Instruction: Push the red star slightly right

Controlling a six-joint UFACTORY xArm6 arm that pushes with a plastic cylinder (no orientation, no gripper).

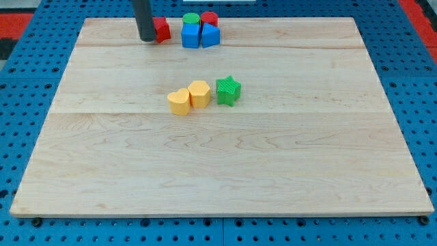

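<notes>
- You see the wooden board [225,171] lying on a blue pegboard surface [27,82], filling most of the camera view.
- The dark rod comes down at the view's top left of centre, and my tip [147,39] rests on the board close to its top edge.
- The red star [161,29] sits just to the view's right of my tip, touching it or very nearly so; the rod hides the star's left part, so its shape is only partly readable.
- There are no jaws on this arm, so you cannot tell any spread or pinch from it: it is a plain rod and nothing is held.
- To the view's right of the red star, a small gap away, you find a tight cluster: a green cylinder [190,18] and a red cylinder [209,18] behind, a blue cube [190,35] and a second blue block [210,35] in front.
- Near the middle of the board, well apart from my tip, you see a row of three: a yellow heart-like block [179,102], a yellow block [199,93] touching it, and a green star [229,90] just beside that.
</notes>
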